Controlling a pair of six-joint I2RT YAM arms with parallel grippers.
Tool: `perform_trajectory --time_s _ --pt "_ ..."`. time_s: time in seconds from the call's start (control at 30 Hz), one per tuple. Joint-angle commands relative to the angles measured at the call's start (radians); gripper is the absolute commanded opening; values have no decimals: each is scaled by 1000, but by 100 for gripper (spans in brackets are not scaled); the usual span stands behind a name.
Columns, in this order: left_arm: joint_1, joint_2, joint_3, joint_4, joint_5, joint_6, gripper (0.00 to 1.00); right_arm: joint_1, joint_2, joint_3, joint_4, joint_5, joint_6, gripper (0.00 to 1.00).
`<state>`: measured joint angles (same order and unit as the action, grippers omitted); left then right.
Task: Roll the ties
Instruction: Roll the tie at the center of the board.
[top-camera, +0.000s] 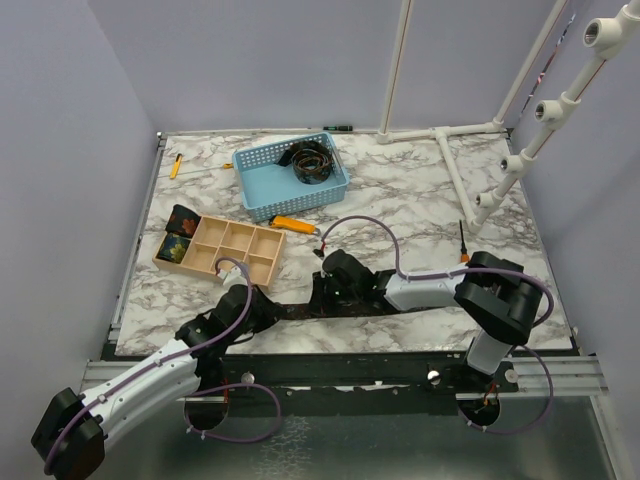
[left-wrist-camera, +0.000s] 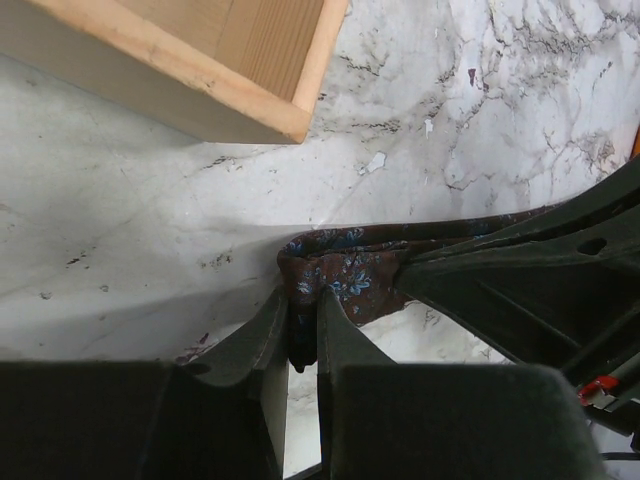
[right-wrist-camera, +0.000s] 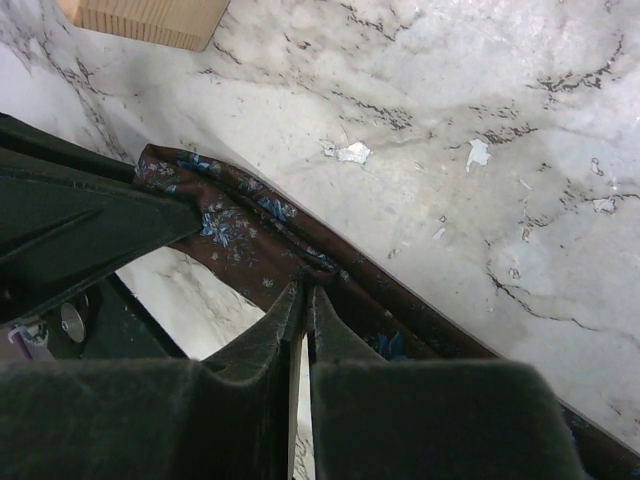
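Left gripper (left-wrist-camera: 302, 308) closest in: jaws clamped on the folded end of the tie (left-wrist-camera: 345, 265), dark brown fabric with a small blue floral print, bunched just ahead of the fingertips. Right gripper (right-wrist-camera: 305, 292) has its jaws pinched almost together on a raised fold of the same tie, just beside the left gripper's hold. Both grippers are low on the marble table (top-camera: 420, 200), near the middle of its near edge. The tie's long axis runs left-right, roughly parallel to that edge. Its folded end points at the table's left edge, and the strip trails right under the right arm, so the far end is hidden. The strip lies flat on the table where visible. Wooden divided tray (top-camera: 215, 272) sits just beyond the left gripper, toward the left edge. Its two leftmost compartments each hold a coiled tie (top-camera: 176, 247). Blue plastic basket (top-camera: 262, 205) sits further back near the far edge, with another rolled tie (top-camera: 312, 162) inside. An orange-yellow tool (top-camera: 292, 223) lies between basket and tray. White pipe frame (top-camera: 455, 170) stands at the far right corner.
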<state>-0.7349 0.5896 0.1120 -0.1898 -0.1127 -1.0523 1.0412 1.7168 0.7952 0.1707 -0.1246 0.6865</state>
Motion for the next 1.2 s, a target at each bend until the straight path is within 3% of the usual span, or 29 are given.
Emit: perform_trajectory --time_s 0.0,0.13,0.6,0.9,1.07,1.17 --pt "2 -9 31 -31 -28 14 0 8 43 18 -95 26 5 7" --pt "2 -9 60 -43 -27 21 0 8 83 14 -91 26 19 1" --pt "-28 137 243 -83 -17 130 0 6 264 98 119 -90 68 0" --pt "-202 303 323 -83 -200 142 0 -2 389 117 469 -199 146 0" --pt "-249 371 357 -120 -313 136 0 -8 324 -36 782 -217 165 0" --pt "-265 394 383 -146 -362 137 0 -8 281 -75 788 -185 142 4"
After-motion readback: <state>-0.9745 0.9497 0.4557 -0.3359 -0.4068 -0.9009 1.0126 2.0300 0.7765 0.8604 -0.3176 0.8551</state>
